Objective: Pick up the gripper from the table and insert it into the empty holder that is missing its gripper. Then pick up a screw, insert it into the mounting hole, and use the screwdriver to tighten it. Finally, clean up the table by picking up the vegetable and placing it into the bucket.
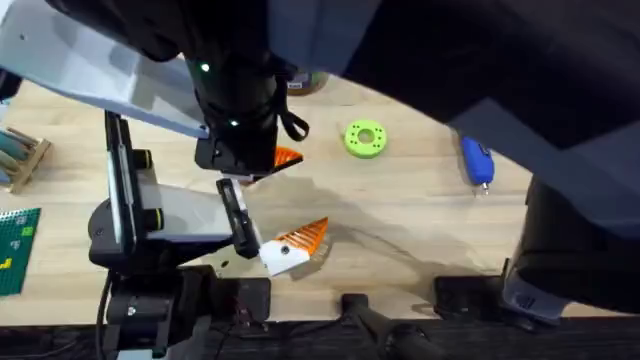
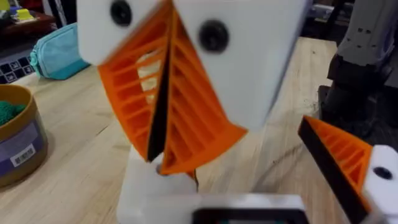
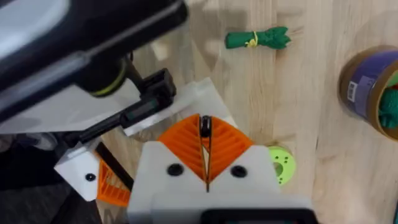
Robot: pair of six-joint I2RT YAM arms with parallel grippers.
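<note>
Closest to your left wrist camera, the left end effector (image 2: 160,144) has its orange ribbed pads wide apart. Just beside it, the orange ribbed finger (image 2: 339,155) sits on the white holder (image 2: 380,183); from overhead, that finger (image 1: 304,238) points away from the black jaw bar (image 1: 236,215). Your right end effector (image 3: 204,140) is pressed together, with a thin dark sliver in the seam that you cannot identify. The green ring disc (image 3: 281,165) lies next to it. Farther out, the vegetable (image 3: 258,38) lies on the tabletop (image 1: 420,230), apart from the bucket (image 3: 364,87). The blue screwdriver (image 1: 477,162) rests well off to the right.
</note>
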